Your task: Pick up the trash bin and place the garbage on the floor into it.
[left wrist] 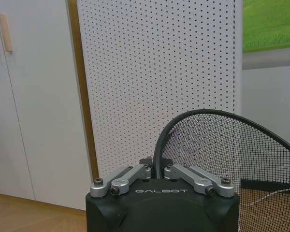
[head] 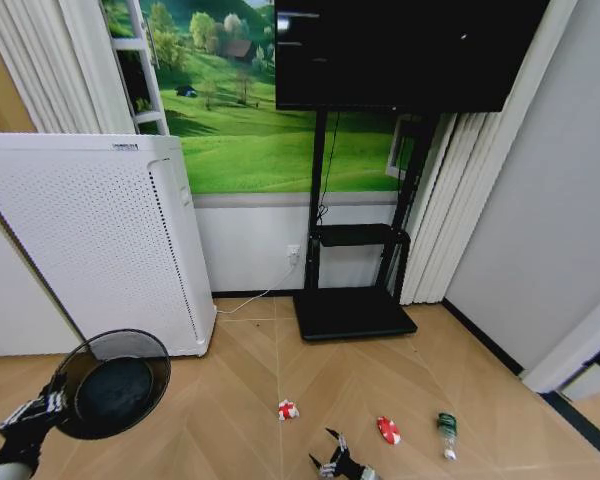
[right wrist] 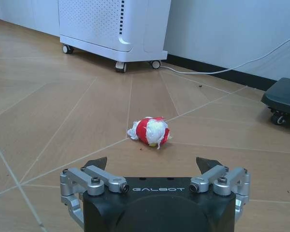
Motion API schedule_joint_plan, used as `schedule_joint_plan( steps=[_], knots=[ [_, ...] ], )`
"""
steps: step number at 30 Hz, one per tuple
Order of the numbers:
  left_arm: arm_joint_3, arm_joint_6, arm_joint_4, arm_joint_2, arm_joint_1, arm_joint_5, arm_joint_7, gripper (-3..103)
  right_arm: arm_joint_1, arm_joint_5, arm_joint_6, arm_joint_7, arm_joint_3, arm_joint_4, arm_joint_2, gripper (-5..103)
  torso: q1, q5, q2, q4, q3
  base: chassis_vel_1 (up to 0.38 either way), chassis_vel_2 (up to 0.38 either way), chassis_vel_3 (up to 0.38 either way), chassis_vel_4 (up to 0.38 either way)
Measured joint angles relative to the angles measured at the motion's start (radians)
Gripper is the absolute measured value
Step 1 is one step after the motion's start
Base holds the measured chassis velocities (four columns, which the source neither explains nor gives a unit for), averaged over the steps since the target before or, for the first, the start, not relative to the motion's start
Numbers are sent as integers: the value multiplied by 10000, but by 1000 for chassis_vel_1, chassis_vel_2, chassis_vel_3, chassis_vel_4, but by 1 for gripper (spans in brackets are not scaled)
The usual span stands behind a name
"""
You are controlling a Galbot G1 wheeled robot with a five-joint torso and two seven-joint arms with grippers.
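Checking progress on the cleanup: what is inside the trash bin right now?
The trash bin, held by the left gripper, shows just its dark base through the opening; no litter visible inside. The crumpled wrapper, red piece and bottle lie on the floor.

The tan wood floor held a red-and-white wrapper, a small red piece and a little bottle in a row, with a white box on wheels and a black stand by the wall.
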Motion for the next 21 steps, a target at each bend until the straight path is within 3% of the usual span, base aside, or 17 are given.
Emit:
schedule_joint_plan(
  steps=[8, 14, 16, 21],
  knots=[
    [-241, 162, -274, 66, 126, -57, -74, 6, 28, 22, 3, -12, -106, 29, 79, 100, -1, 0, 0, 0, 0, 0, 0, 0, 0],
    [-262, 219, -330, 50, 133, 15, -135, 6, 113, 33, 3, -522, -49, 139, 154, 100, 0, 0, 0, -1, 0, 0, 0, 0, 0],
    [-214, 221, -359, -13, 130, 86, -143, 6, 249, 247, 4, -1066, 116, 138, 222, 100, 0, 0, 1, 0, 0, 0, 0, 0, 0],
    [-196, 222, -410, -53, 140, 115, -146, 6, 395, 615, -67, -1246, 122, 103, 234, 100, -1, 0, 1, 0, -1, -20, 32, 21, -20]
  ],
)
